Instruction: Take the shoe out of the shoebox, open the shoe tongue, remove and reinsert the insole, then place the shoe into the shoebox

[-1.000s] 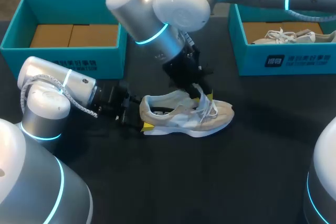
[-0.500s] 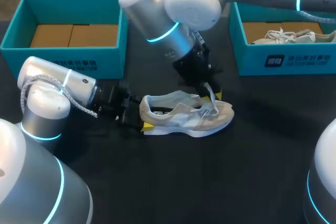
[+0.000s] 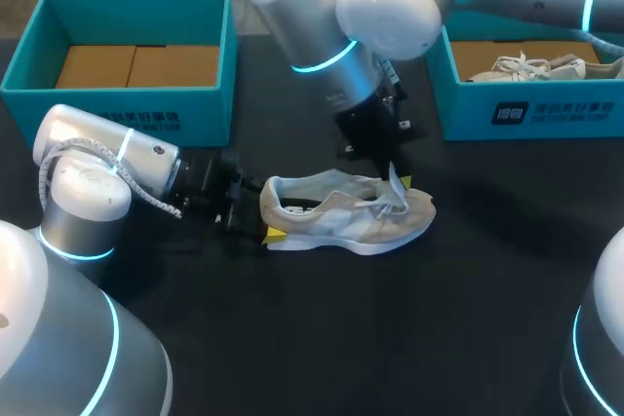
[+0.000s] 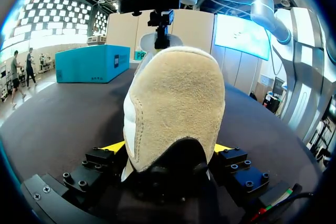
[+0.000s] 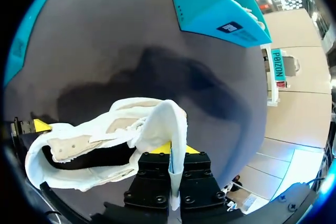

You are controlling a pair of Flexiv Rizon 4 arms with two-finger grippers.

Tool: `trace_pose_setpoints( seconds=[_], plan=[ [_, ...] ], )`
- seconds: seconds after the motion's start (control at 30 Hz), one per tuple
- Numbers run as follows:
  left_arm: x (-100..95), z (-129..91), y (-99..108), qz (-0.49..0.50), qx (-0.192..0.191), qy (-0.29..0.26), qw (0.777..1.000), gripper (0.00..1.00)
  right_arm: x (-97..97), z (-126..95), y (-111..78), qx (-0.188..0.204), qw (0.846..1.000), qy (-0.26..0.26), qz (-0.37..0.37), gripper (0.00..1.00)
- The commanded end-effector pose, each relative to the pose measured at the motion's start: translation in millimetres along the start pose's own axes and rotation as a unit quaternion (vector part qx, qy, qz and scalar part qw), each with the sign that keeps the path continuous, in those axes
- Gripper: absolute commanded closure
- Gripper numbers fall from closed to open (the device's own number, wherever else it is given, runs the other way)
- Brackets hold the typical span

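A beige and white shoe point(image 3: 351, 216) lies on its sole in the middle of the black table, toe to the right. My left gripper point(image 3: 265, 221) holds it at the heel. In the left wrist view the suede heel point(image 4: 176, 108) fills the gap between the two yellow-tipped fingers point(image 4: 113, 146), which touch it on both sides. My right gripper point(image 3: 398, 180) comes down over the laces and is shut on the white tongue point(image 3: 394, 186). In the right wrist view the tongue point(image 5: 168, 121) stands up, pinched between the fingers of that gripper point(image 5: 172, 156), above the shoe's dark opening point(image 5: 89, 153).
A teal shoebox point(image 3: 117, 119) with a cardboard insert stands at the back left. Another teal shoebox point(image 3: 531, 109) at the back right holds a second shoe point(image 3: 546, 67). The right arm's elbow hangs over the table's middle back.
My right arm has shifted right toward the toe, drawing the tongue up and forward, and its fingers have closed tight on it. The left gripper and the shoe's heel have stayed put.
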State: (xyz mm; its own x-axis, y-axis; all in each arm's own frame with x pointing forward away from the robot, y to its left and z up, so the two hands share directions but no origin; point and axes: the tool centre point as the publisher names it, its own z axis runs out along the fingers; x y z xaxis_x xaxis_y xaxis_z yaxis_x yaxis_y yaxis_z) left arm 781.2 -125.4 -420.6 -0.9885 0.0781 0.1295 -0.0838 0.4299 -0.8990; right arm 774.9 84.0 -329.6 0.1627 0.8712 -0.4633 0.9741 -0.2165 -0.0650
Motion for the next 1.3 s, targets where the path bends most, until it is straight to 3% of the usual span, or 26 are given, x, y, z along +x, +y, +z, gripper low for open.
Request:
trace_pose_setpoints(
  seconds=[0.03, 0.43, 0.57, 0.63, 0.77, 0.87, 0.93, 0.97, 1.13, 1.3],
  plan=[
    [-0.5, 0, 3, 0.0, -0.001, 0.0, 1.0, 0.98, -15.6, 6, 3.6, -0.002, 0.999, 0.04, -0.014, 1.0],
    [-0.5, 0, 3, 0.0, -0.001, 0.0, 1.0, 0.97, -23.1, 21, 13.5, -0.002, 0.998, 0.061, -0.014, 1.0],
    [-0.5, 0, 3, 0.0, -0.001, 0.0, 1.0, 0.96, -23.4, 28, 14.7, 0.003, 0.998, 0.061, -0.009, 0.74],
    [-0.5, 0, 3, 0.0, -0.001, 0.0, 1.0, 0.96, -24.0, 31, 14.6, 0.005, 0.998, 0.059, -0.005, 0.56],
    [-0.5, 0, 3, 0.0, -0.001, 0.0, 1.0, 0.96, -24.7, 38, 13.6, 0.012, 0.998, 0.06, 0.002, 0.51],
    [-0.5, 0, 3, 0.0, -0.001, 0.0, 1.0, 0.96, -24.9, 42, 12.5, 0.016, 0.998, 0.061, 0.007, 0.31],
    [-0.5, 0, 3, 0.0, -0.001, 0.0, 1.0, 0.95, -24.7, 44, 12.1, 0.02, 0.998, 0.06, 0.009, 0.25],
    [-0.5, 0, 3, 0.0, -0.001, 0.0, 1.0, 0.95, -24.7, 45, 12.0, 0.022, 0.998, 0.059, 0.009, 0.14],
    [-0.5, 0, 3, 0.0, -0.001, 0.0, 1.0, 0.94, -26.6, 41, 9.1, 0.023, 0.998, 0.058, 0.012, 0.09],
    [-0.5, 0, 3, 0.0, -0.001, 0.0, 1.0, 0.93, -29.6, 20, 6.6, 0.003, 0.999, 0.047, 0.007, 0.04]
  ],
)
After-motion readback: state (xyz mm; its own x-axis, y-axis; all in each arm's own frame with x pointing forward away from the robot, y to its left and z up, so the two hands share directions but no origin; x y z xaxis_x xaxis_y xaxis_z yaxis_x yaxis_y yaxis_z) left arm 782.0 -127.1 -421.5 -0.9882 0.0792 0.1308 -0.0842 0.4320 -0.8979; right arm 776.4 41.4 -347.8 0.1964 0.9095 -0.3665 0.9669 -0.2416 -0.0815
